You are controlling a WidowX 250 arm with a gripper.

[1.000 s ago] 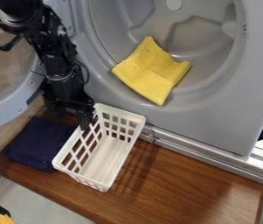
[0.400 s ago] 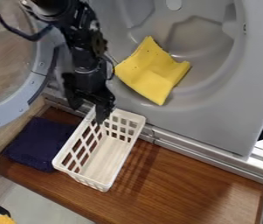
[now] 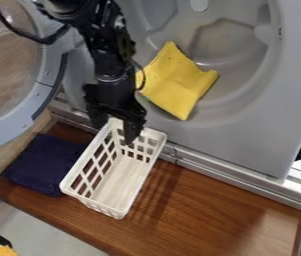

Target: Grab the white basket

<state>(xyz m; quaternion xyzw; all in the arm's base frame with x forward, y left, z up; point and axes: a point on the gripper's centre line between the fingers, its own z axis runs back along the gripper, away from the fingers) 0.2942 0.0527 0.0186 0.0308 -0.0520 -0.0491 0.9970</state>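
Gripper at wht basket rim

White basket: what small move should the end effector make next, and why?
Closing gently looks like the best move: the end effector is open over the upper-left corner of the basket, and the rim there appears to lie between its two fingers.

the black arm slants down from the upper left of the view, its gripper pointing downward with the fingers spread apart.
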